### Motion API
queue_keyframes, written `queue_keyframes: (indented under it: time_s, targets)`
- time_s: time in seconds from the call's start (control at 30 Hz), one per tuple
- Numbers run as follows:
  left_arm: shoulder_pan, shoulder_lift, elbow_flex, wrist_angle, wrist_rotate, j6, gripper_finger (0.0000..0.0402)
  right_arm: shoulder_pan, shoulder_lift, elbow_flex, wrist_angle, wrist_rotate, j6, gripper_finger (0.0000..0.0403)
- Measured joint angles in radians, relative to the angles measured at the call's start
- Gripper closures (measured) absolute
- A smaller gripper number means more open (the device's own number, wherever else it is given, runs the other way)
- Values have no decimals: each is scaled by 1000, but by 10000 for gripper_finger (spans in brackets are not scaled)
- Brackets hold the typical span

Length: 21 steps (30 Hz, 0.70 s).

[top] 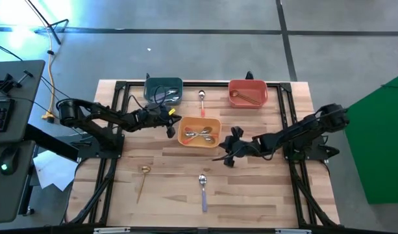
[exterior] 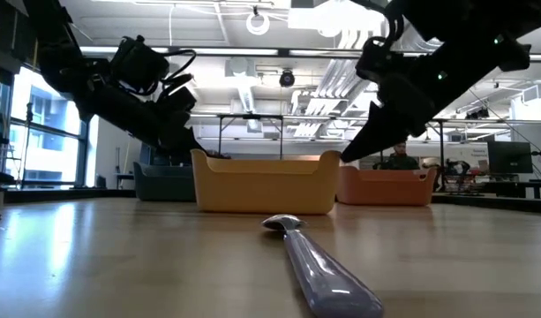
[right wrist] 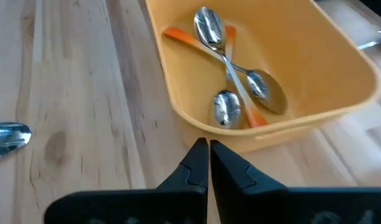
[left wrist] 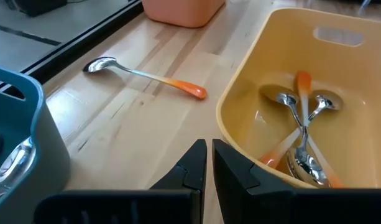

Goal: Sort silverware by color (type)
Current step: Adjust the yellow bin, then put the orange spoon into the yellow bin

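Note:
Three orange-handled spoons (right wrist: 230, 68) lie crossed in the yellow-orange bin (top: 199, 132). Another orange-handled spoon (left wrist: 146, 74) lies on the table between the teal bin (top: 163, 90) and the red bin (top: 248, 92). A lavender-handled spoon (top: 203, 190) lies near the table's near edge, and a thin gold spoon (top: 143, 179) lies at near left. The red bin holds gold spoons (top: 245, 97). My left gripper (left wrist: 209, 155) hovers shut just left of the yellow-orange bin, holding nothing. My right gripper (right wrist: 209, 155) hovers shut by the bin's near right corner, also holding nothing.
Black metal frame rails run along the table's left, right and far edges (top: 186, 83). The teal bin holds spoons (left wrist: 13, 158). The lavender-handled spoon lies between the yellow-orange bin and the near edge. A person sits far off in the room behind (exterior: 395, 159).

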Motion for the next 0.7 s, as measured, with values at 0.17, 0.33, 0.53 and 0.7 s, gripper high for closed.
queue_keyframes:
  time_s: [0.17, 0.33, 0.53, 0.7]
  targets:
    - [-13, 0, 0, 0, -4, -15, 385, -2, -84, 0, -74, 6, 0, 403]
    - [-39, 0, 0, 0, -4, -18, 385, -2, -175, 0, -159, 37, -2, 403]
    - [-68, -1, 0, -7, -29, -25, 385, -5, -250, 0, -227, 42, -8, 403]
    - [-71, -42, 0, -65, -108, -24, 385, -69, -266, 48, -251, 42, -27, 391]
